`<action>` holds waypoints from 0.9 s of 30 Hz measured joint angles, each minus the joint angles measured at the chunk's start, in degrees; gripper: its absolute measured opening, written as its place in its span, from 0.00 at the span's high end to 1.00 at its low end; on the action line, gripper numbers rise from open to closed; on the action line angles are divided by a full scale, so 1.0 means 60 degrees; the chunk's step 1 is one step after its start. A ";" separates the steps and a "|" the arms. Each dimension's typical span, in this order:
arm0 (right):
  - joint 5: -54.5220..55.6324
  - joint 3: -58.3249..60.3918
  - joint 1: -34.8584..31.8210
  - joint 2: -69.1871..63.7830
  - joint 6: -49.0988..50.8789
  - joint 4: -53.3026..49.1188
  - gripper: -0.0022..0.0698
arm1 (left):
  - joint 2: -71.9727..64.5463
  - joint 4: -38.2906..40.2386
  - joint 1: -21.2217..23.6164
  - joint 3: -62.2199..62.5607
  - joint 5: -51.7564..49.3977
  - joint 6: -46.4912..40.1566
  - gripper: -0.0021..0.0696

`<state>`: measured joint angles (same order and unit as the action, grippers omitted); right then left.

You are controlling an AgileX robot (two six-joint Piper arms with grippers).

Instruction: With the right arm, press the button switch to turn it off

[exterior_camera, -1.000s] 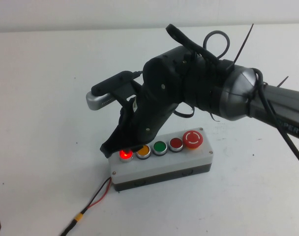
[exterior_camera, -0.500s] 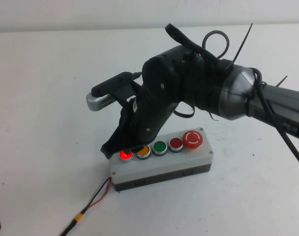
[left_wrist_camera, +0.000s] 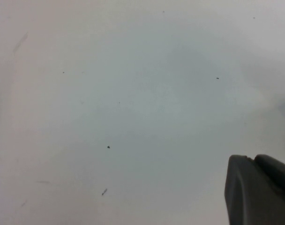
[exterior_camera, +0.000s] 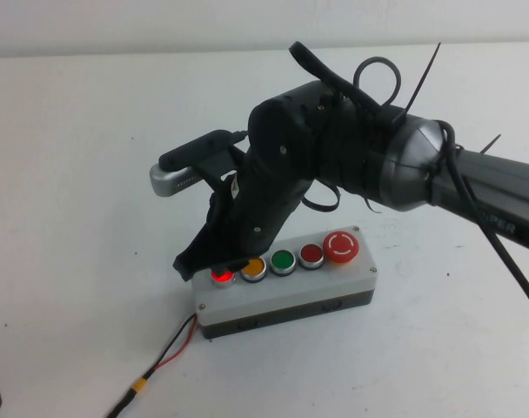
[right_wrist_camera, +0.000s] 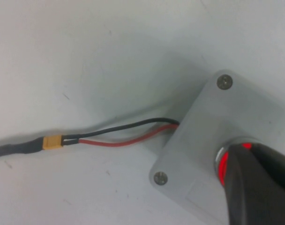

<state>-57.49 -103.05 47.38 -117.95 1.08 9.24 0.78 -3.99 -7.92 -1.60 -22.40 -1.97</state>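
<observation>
One right claw (exterior_camera: 214, 259) atop lit red button (exterior_camera: 221, 276).

One switch box (exterior_camera: 286, 296) carries five buttons: two red (exterior_camera: 311, 254), one lit red (exterior_camera: 221, 276), one orange (exterior_camera: 253, 266), one green (exterior_camera: 282, 259).

White table (exterior_camera: 90, 174), red-and-black wires (exterior_camera: 173, 345) — yellow connector (exterior_camera: 140, 384) near the front edge
</observation>
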 joint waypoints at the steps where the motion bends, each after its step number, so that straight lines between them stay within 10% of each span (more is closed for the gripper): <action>1: 0.0023 0.0000 0.0000 0.0021 0.0000 0.0000 0.99 | 0.0000 0.0000 0.0000 0.0000 0.0000 0.0000 0.97; 15: -0.0760 0.0577 0.0000 0.3134 -0.0180 -0.0881 0.99 | 0.0000 0.0000 0.0000 0.0000 0.0000 0.0000 0.97; 27: -0.0416 0.5238 0.0000 0.8697 -0.0180 -0.1046 0.99 | 0.0000 0.0000 0.0000 0.0000 0.0000 0.0000 0.97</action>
<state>-59.99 -71.62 47.38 -65.77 0.00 2.96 0.78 -3.99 -7.92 -1.60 -22.40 -1.97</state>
